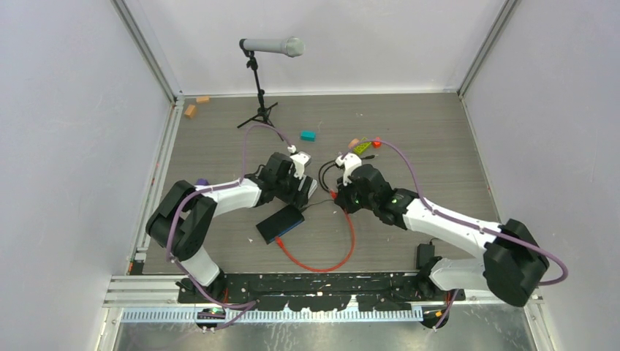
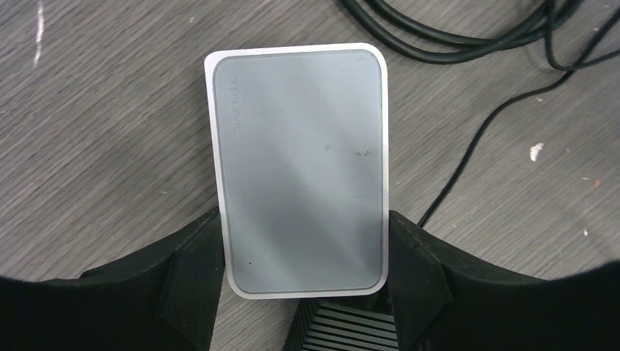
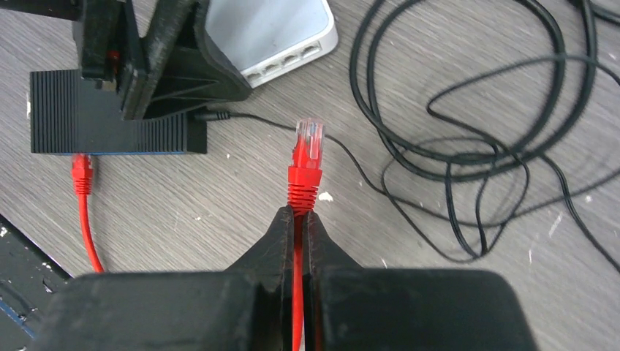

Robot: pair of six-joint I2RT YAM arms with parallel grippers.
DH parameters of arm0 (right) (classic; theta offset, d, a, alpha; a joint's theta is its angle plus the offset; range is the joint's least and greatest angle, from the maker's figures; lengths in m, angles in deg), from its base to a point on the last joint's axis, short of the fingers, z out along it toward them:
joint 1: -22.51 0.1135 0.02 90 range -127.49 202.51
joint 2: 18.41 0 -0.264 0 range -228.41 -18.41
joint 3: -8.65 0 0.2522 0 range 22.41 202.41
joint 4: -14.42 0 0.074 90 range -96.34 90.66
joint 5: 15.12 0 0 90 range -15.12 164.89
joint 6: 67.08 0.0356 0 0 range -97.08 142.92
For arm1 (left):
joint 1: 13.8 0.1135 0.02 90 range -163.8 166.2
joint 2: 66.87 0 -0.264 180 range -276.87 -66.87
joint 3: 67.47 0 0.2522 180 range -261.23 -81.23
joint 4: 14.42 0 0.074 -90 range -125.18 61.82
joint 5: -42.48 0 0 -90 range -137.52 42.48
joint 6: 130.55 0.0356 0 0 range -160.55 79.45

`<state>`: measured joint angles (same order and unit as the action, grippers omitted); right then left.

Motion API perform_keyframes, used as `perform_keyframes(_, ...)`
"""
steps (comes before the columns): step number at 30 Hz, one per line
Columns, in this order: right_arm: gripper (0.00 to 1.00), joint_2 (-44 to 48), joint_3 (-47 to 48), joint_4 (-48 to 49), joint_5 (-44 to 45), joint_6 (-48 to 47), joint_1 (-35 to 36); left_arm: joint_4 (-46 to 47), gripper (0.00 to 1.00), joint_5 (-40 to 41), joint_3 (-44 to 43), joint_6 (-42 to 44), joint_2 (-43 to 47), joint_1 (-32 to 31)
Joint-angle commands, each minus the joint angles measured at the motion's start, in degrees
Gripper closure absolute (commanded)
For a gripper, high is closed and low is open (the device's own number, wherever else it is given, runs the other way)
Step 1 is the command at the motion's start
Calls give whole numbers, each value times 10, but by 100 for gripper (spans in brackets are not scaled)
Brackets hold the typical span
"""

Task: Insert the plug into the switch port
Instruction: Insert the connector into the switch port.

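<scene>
Plug (image 3: 308, 140): small clear-tipped network connector with a red boot, ending the thin red cable (image 1: 352, 234); it projects from the right pincer, to the right of the switch and apart from it, tip pointing away from the pincer.
Right pincer (image 3: 300, 216): fingers together, clamped on the thin red cable just behind the boot.
Other device: flat black ribbed rectangular box (image 3: 110, 121) lying on the grey wood-grain bench (image 3: 183, 212); its blue edge (image 3: 139, 153) is turned towards the right wrist camera, the ports along it too thin to make out.
Second connector (image 3: 82, 170): red, seated in that blue edge near its left end.
Left pincer (image 2: 305, 219): fingers (image 2: 194, 278) spread wide, pressed against both long sides of the white rounded box (image 2: 300, 146).
Switch: white rounded box just beside the black ribbed box, its row of sockets turned towards the plug.
Black leads (image 3: 468, 146): thin, coiled loosely on the bench to the right of the plug.
</scene>
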<state>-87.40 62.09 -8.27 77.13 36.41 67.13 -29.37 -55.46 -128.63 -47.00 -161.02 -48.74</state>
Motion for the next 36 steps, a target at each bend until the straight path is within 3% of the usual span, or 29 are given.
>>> perform_keyframes(1,100,-50,52,65,-55,-54,-8,-74,51,56,-11,-16,-17,2)
perform_keyframes(10,100,-156,108,106,-47,-96,-40,-103,38,91,-82,17,-67,3)
perform_keyframes(12,100,-168,110,119,-45,-100,-50,-107,30,95,-95,24,-73,4)
perform_keyframes(14,99,-178,108,135,-50,-101,-63,-102,7,99,-97,27,-69,4)
perform_keyframes(15,100,-183,108,141,-53,-101,-68,-98,1,101,-95,27,-66,4)
perform_keyframes(21,99,-214,117,157,-77,-116,-82,-33,0,83,-57,15,-12,8)
perform_keyframes(26,100,-243,119,174,-74,-125,-82,56,0,-14,-22,-34,44,48)
perform_keyframes(31,100,-268,127,193,-81,-131,-83,114,1,-10,-10,-95,14,74)
perform_keyframes(36,100,-281,129,212,-86,-158,-82,200,8,7,15,-183,-26,87)
